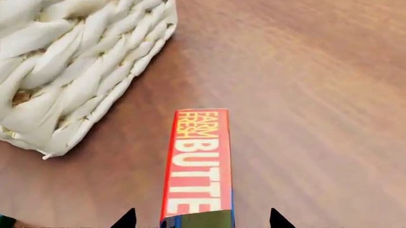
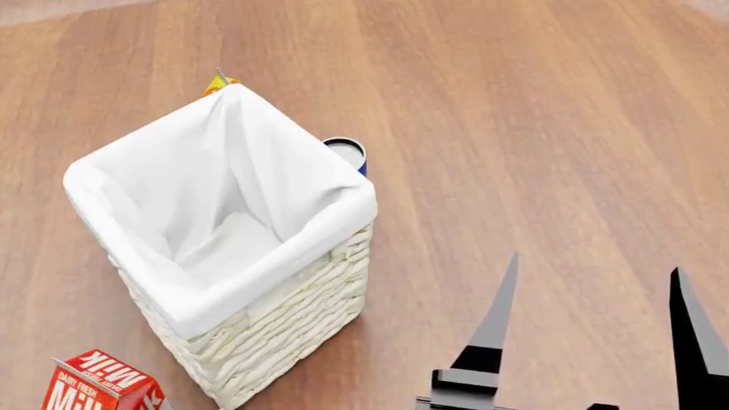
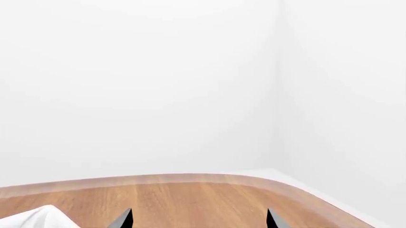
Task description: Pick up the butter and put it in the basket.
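butter [image 1: 198, 166]: near end cut off | can [image 2: 347, 151]: half-hidden behind basket [image 2: 285, 325]

Basket [image 2: 228, 248] mouth open from above, liner sagging inside. Milk carton [image 2: 101, 382] crowds basket at 7 o'clock; can [image 2: 347, 152] touches at 1 o'clock. Bare wooden floor [image 2: 547, 128] at 3 o'clock.

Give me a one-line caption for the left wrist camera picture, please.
Butter carton between the left gripper fingertips, above a wooden floor beside the woven basket.

Bright even simulator light, soft faint shadows, slight blur, no glare
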Controlling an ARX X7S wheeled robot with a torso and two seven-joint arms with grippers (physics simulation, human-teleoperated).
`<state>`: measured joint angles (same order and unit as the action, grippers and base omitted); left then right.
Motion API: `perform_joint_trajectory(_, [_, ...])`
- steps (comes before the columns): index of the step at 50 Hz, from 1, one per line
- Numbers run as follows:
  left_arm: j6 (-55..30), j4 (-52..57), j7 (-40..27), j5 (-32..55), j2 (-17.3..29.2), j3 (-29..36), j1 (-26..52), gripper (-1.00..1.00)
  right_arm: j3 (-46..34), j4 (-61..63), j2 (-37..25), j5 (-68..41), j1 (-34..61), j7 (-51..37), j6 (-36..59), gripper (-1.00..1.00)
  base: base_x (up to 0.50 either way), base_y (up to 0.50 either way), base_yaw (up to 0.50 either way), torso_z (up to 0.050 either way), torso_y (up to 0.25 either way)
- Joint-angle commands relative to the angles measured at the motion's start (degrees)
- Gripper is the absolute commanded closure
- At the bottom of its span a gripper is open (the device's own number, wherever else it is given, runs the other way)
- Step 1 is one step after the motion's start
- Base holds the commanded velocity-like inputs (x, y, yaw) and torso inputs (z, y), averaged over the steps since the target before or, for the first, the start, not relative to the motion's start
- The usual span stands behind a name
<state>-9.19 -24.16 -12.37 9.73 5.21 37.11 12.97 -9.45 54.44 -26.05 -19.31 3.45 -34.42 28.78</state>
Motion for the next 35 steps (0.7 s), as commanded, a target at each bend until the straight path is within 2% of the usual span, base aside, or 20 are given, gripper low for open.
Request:
perform_joint_trajectory(1, [1.3, -2.7, -0.1, 0.8, -0.5, 0.1, 0.7, 1.00, -0.1, 0.1, -0.4, -0.3, 0.0, -0.4, -0.2, -1.00, 0.00, 0.00, 0.00, 0.000, 0.000])
perform_joint_trajectory(13, [0.8, -1.0, -1.0, 1.1, 0.1, 0.8, 0.4, 1.00, -0.2, 0.5, -0.8, -0.7, 0.1, -0.9, -0.3, -1.00, 0.00, 0.00, 0.00, 0.000, 0.000])
perform_joint_trajectory(21, [-2.7, 6.5, -1.9, 1.4, 2.3, 1.3, -0.8, 1.00, -0.4, 0.3, -1.0, -0.8, 0.2, -1.1, -0.5, -1.00, 0.00, 0.00, 0.00, 0.000, 0.000])
perform_joint_trajectory(26, [-8.0, 17.0, -2.7, -0.8, 5.2, 3.9, -1.8, 1.00, -0.4, 0.4, -1.2, -1.0, 0.2, -1.3, -0.6, -1.00, 0.00, 0.00, 0.00, 0.000, 0.000])
perform_joint_trajectory(29, [-13.1, 27.0, -2.9, -1.1, 7.6, 5.1, -2.9, 1.00, -0.1, 0.2, -1.3, -1.3, 0.0, -1.4, -0.8, -1.00, 0.00, 0.00, 0.00, 0.000, 0.000])
perform_joint_trajectory(35, [-18.2, 37.1, -3.6, -2.0, 9.6, 6.3, -3.0, 1.00, -0.3, 0.3, -1.4, -1.4, 0.1, -1.7, -0.9, -1.00, 0.00, 0.00, 0.00, 0.000, 0.000])
